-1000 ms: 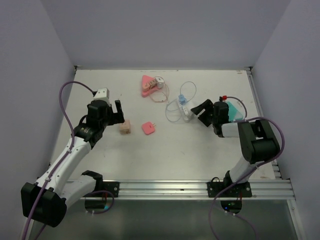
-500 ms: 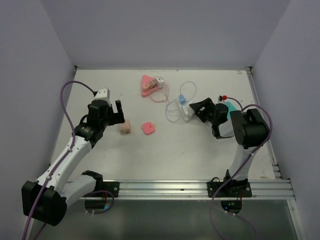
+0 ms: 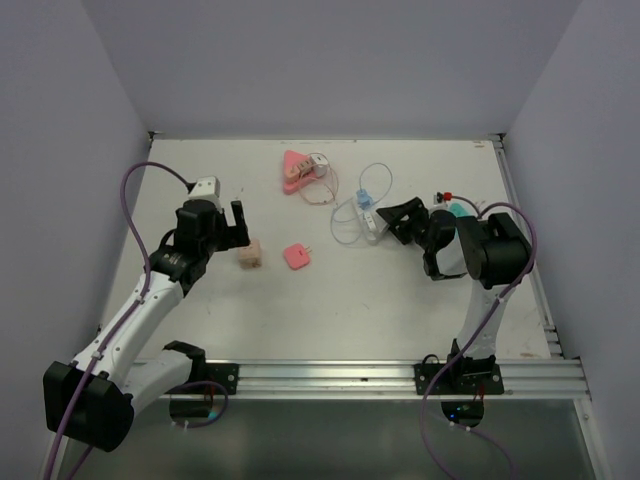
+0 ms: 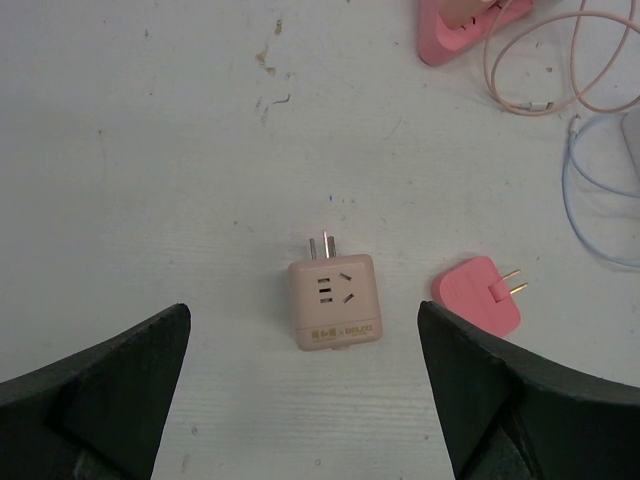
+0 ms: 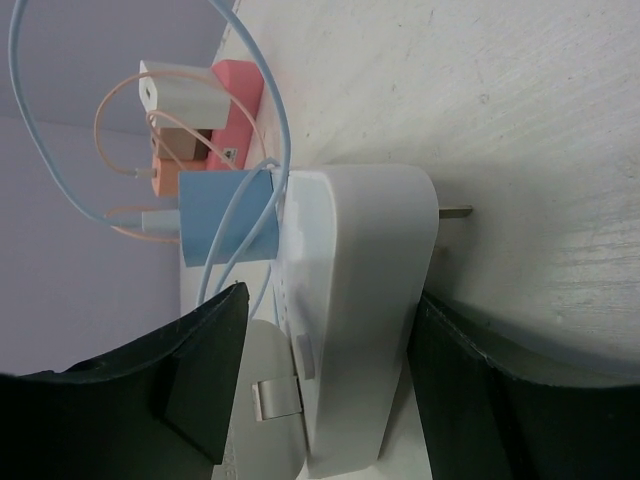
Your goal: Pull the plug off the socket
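As the right arm closes in from the right over the last second, the right gripper (image 3: 398, 219) reaches the white socket adapter (image 5: 355, 290). A second ago it stood near the adapter but clear of it. Its jaws are wide open, one finger on each side of the adapter body, and I can see no contact yet.

The blue plug (image 5: 225, 215) is still seated in the adapter's far face, on the side away from the fingers. The adapter itself lies on the table (image 3: 330, 300), right of centre, with its own bare pins pointing away from the plug.

The left gripper (image 4: 303, 315) has not moved across the three overhead views. It hangs over the beige socket cube (image 4: 332, 300), jaws wide and empty. The pink plug (image 4: 478, 295) lies just beside that cube, apart from it, so I judge that pair needs no further pulling.

I read the change as the approach finishing and the grasp about to start. The right fingers are set to pin the adapter, not the plug. Pulling the blue plug free will, in my judgement, need a second grip on the plug itself.
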Controlling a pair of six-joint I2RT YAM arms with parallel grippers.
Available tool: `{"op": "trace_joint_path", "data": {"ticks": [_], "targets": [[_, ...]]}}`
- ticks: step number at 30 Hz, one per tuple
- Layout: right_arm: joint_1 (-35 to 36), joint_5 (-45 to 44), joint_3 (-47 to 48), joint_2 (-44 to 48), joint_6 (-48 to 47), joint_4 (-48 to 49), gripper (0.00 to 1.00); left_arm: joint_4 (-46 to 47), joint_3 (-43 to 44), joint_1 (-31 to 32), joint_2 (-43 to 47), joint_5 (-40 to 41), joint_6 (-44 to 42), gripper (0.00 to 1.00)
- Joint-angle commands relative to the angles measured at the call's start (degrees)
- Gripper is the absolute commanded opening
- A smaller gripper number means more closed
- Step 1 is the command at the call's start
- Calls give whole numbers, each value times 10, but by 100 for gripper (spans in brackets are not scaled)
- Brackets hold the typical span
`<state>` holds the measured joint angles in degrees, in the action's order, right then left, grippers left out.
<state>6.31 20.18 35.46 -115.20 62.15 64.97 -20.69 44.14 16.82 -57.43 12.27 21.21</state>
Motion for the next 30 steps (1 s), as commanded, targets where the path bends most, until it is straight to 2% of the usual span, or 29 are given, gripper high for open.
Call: {"op": "trace_joint_path", "data": {"ticks": [1,5,12,18,21,24,30], "targets": [[0,23,0,-25,-2,-12,66,12,-2,-6,-1,-6,-10,100],[0,31,2,-32,0,2,56,12,-2,-6,-3,-8,-9,100],[0,43,5,-7,-1,3,19,25,-5,-6,2,-30,-10,99],[1,57,-2,60,-12,-14,0,35,-2,-6,0,-64,4,100],[2,57,-10,113,-29,-35,0,36,1,-6,0,-104,30,100],[5,50,-14,173,-59,-97,0,40,2,-5,2,-151,64,100],[20,21,-14,291,-123,-216,0,104,-22,-3,12,-238,157,99]]}}
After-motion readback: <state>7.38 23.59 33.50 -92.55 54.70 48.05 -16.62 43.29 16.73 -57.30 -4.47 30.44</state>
